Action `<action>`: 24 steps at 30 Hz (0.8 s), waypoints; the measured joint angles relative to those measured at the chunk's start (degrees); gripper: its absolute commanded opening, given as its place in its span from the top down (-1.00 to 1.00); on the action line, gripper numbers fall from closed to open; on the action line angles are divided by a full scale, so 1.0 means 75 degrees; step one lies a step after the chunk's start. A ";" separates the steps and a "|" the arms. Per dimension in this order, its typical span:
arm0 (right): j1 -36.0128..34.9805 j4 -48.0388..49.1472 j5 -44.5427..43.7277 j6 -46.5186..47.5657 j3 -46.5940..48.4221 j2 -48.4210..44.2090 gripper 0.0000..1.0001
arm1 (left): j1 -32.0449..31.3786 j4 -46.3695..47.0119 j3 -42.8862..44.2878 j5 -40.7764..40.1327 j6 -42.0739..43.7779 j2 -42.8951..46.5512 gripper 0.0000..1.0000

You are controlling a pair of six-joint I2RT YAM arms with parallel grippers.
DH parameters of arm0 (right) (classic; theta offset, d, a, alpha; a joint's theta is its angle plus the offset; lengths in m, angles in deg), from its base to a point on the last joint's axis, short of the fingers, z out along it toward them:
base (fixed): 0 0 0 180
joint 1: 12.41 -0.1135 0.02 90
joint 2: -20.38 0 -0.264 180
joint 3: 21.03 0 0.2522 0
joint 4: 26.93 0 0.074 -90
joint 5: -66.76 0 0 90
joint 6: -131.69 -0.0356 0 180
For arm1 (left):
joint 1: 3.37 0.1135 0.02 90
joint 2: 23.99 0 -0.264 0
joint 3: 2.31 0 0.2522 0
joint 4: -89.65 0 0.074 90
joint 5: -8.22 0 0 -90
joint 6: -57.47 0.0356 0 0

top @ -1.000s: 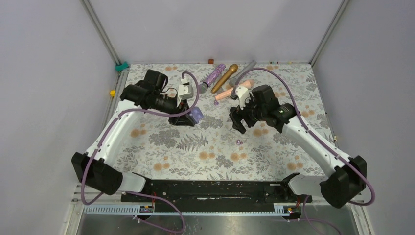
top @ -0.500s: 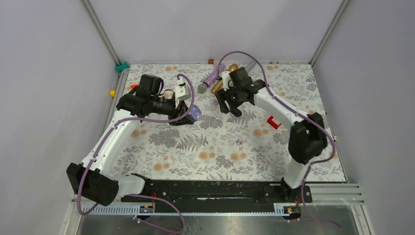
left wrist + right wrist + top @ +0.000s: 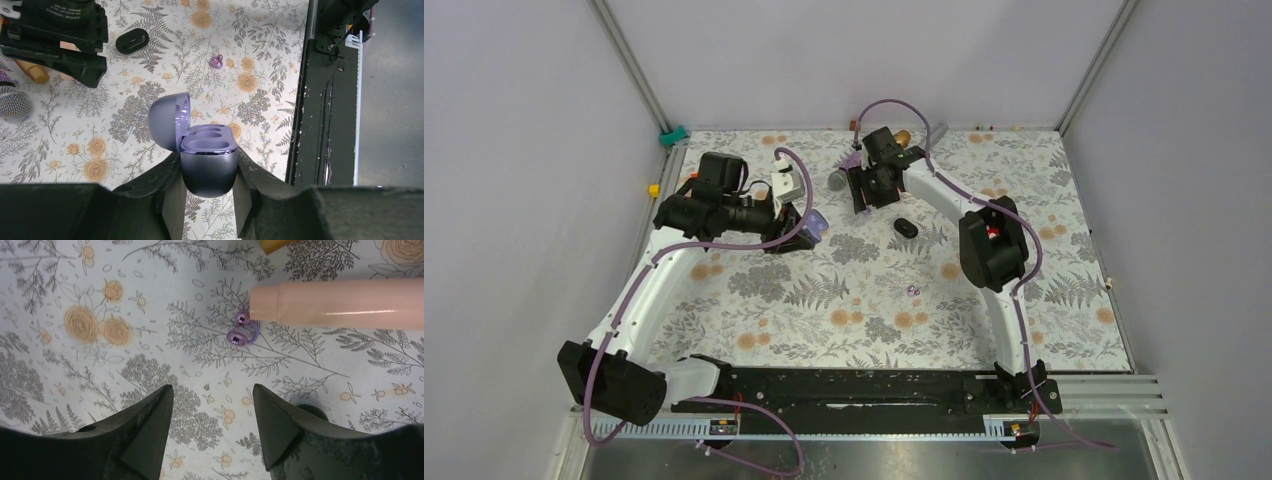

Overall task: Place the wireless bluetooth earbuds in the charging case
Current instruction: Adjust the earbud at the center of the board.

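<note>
From above, my left claw [image 3: 809, 232] is clamped on the open purple charging case [image 3: 818, 226], held over the left-centre of the floral table [image 3: 754, 300]. My right claw [image 3: 869, 200] is reached out to the far side beside a grey microphone head [image 3: 837, 181], and what it aims at is hidden beneath it here. A loose earbud [image 3: 913, 291] lies on open cloth, well apart from both claws. A closed black case [image 3: 906, 227] sits near the right claw. In the left wrist view my fingers [image 3: 167, 187] pinch the case's base from both sides. Its lid [image 3: 167, 121] is swung up to the left, and both seats face up and look empty. In the right wrist view the jaws stand apart with nothing between them. The purple earbud [image 3: 242, 332] lies ahead of the gap, a little toward the finger on the picture's right, just beside the blunt end of a pink microphone [image 3: 340, 304], perhaps touching it. It is tiny and glossy, with two rounded ends with dark spots joined by a curve, and I cannot tell whether it is one bud or two. Its long axis runs roughly along my reach rather than across the jaws. I judge the right claw the nearer, and the microphone will crowd the pinch.
</note>
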 measured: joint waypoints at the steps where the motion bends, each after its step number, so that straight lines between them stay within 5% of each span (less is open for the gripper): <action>1: 0.0000 0.0000 -0.0067 -0.0085 0.0122 0.0105 -0.32 | 0.0006 0.0006 0.0000 0.0003 0.0000 0.0000 1.00; 24: 0.0000 -0.0731 -0.0323 -0.1043 0.2052 0.1894 -0.18 | 0.0105 0.0102 -0.0122 0.0099 0.0003 0.0087 1.00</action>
